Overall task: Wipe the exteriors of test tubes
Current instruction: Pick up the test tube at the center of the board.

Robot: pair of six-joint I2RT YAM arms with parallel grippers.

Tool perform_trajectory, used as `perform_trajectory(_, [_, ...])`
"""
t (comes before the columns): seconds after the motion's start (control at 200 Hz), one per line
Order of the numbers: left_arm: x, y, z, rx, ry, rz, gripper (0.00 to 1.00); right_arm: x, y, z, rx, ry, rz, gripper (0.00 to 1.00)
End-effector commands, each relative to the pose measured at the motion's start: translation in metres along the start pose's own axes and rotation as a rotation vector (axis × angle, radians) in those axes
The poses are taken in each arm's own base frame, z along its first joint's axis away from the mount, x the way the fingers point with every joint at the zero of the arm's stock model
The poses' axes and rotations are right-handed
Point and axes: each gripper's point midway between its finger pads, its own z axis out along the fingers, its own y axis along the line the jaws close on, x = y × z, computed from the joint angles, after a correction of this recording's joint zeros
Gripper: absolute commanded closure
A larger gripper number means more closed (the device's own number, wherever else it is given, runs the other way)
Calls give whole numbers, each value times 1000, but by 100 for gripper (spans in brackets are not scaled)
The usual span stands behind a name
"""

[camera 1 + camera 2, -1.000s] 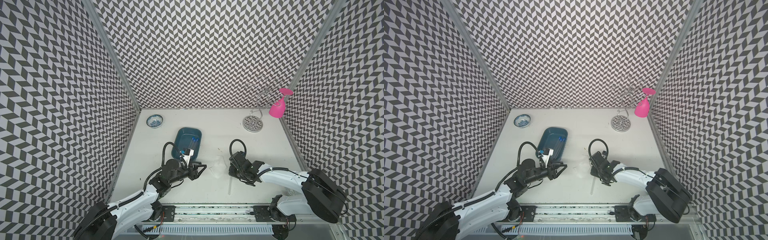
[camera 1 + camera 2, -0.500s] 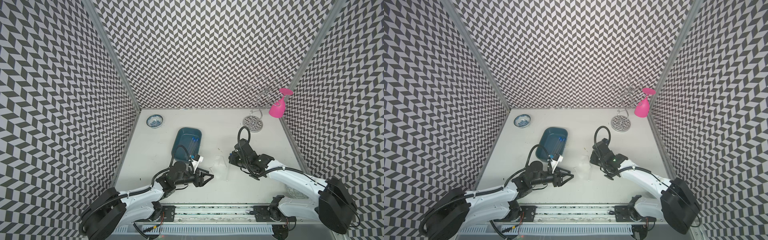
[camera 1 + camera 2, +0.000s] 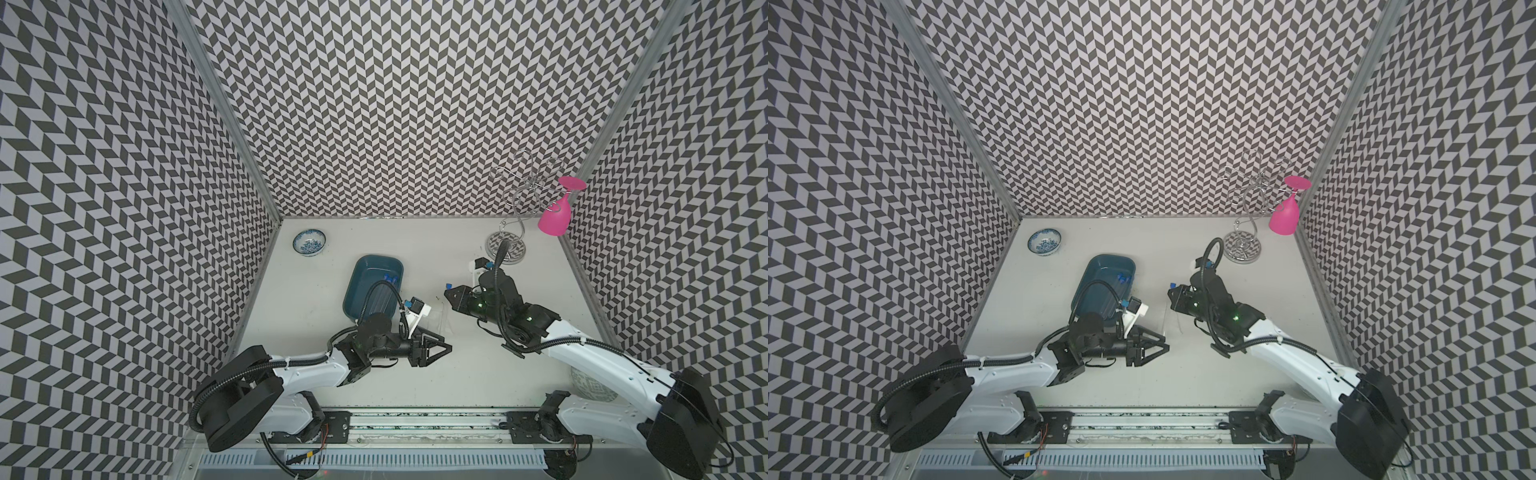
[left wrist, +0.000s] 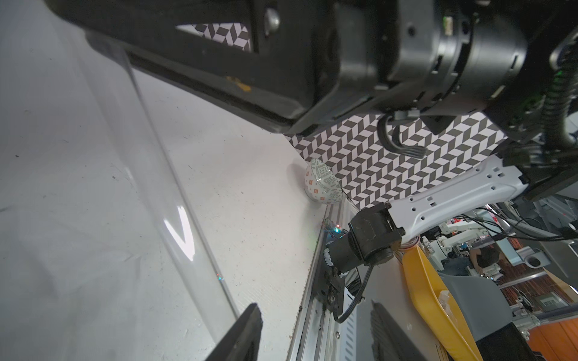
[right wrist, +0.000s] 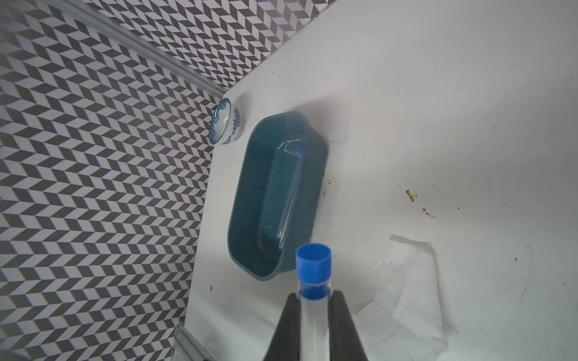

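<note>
A clear test tube (image 5: 313,265) with a blue cap was pinched just below that cap by the right end effector (image 5: 314,295), its jaws closed firmly on the glass. Gripping so near the cap left the long body bare, probably so it could be wiped.

In the left wrist view the tube's body ran down just beside one jaw of the left end effector (image 4: 312,308), not between them. Those jaws stood about half apart and held nothing. Whether the tube's lower end touched the worktop (image 5: 438,125) could not be told.

The white wipe sheet (image 5: 413,290) lay spread on the worktop below the tube, ungripped. The other test tubes (image 3: 389,277) lay in the teal tray (image 3: 358,282) nearby, likely kept together until needed.
</note>
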Motion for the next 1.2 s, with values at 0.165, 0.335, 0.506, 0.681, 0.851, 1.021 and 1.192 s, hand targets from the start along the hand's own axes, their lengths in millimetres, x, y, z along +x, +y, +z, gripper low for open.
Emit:
perform_trajectory(0.165, [-17, 9, -8, -74, -118, -43, 44, -14, 35, -15, -157, -45, -47, 92])
perform_trajectory(0.335, [-19, 13, -15, -100, -142, -36, 43, -12, 39, -13, -175, -25, -47, 92])
perform_trajectory(0.506, [-16, 12, -13, -77, -122, -33, 43, -17, 49, -19, -214, -45, -30, 92])
perform_trajectory(0.681, [-18, 15, -11, -73, -113, -32, 46, -19, 54, -24, -240, -61, -25, 92])
perform_trajectory(0.851, [-33, 19, -22, -96, -154, -10, 52, -16, 55, -26, -254, -51, -37, 91])
perform_trajectory(1.021, [-35, 18, -29, -102, -155, -2, 52, -23, 50, -29, -227, -92, -39, 91])
perform_trajectory(1.192, [-25, 13, -37, -88, -138, -5, 52, -36, 47, -29, -187, -150, -57, 91])
